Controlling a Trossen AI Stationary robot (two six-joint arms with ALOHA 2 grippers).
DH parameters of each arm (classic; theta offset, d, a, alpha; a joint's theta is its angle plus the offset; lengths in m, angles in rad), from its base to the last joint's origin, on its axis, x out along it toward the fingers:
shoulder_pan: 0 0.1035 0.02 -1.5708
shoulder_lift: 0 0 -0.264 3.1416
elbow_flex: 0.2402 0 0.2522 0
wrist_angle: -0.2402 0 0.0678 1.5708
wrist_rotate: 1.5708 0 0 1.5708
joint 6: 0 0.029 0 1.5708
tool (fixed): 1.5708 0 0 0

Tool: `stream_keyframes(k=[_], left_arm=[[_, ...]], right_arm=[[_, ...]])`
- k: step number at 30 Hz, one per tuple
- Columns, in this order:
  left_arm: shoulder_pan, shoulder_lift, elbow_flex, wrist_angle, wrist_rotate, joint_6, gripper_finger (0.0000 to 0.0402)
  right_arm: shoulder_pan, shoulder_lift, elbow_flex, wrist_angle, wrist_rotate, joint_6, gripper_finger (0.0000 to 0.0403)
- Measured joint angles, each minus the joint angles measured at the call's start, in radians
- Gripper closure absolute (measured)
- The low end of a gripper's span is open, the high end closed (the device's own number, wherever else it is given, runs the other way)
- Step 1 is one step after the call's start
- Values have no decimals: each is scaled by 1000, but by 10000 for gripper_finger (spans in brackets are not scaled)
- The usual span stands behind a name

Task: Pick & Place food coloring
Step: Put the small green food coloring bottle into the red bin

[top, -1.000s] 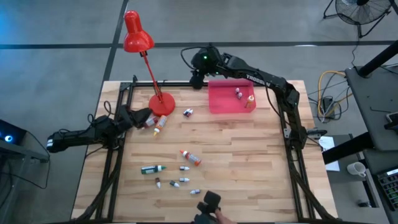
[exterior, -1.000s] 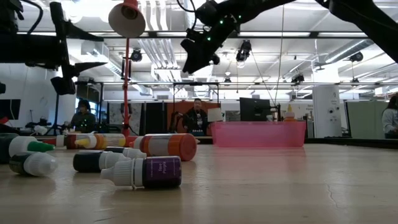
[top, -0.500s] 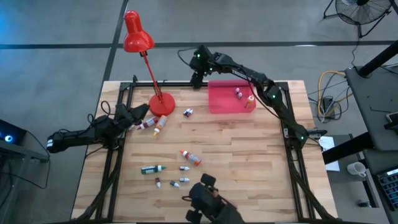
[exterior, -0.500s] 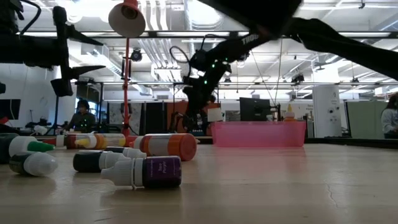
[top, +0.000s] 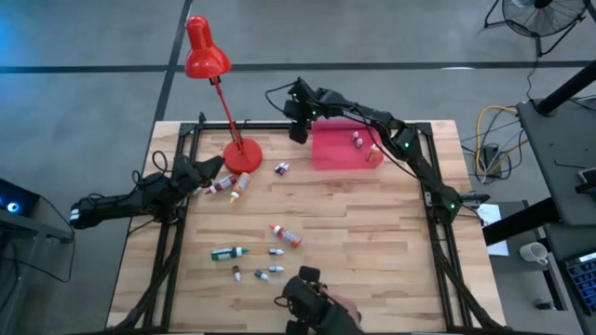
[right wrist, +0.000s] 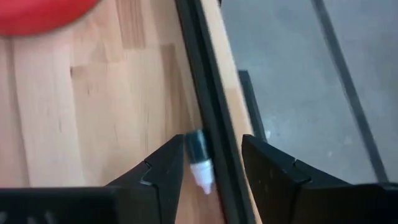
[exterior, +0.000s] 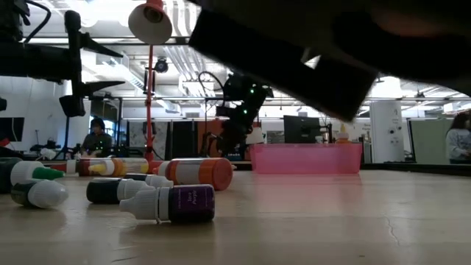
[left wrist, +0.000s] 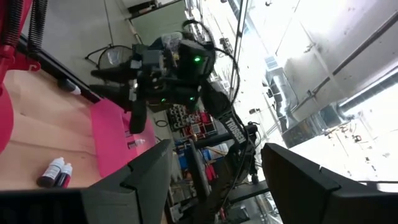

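A small dark dropper bottle with a white pointed cap [right wrist: 200, 163] lies against the black frame rail [right wrist: 208, 112] at the tabletop's far edge, top centre of the high view. My right jaws [top: 298, 131] hang over it, parted, holding nothing. I should straddle the bottle clear of the rail, then close. My left jaws [top: 207, 169] wait open near the red lamp base [top: 242, 154].

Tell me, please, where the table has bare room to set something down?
Bare wood spans the table's right half, below the pink tray. Crowded: the bottle cluster at lower left, and beside the lamp base near the left gripper.
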Motion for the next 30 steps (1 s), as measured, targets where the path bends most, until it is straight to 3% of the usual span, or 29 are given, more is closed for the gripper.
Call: stream_keyframes(k=[22, 30], left_arm=[[-1, 0, 0, 4, 32, -22, 182], [-1, 0, 0, 53, 19, -44, 182]], right_arm=[[-19, 1, -95, 59, -90, 53, 268], [15, -54, 61, 13, -59, 23, 273]])
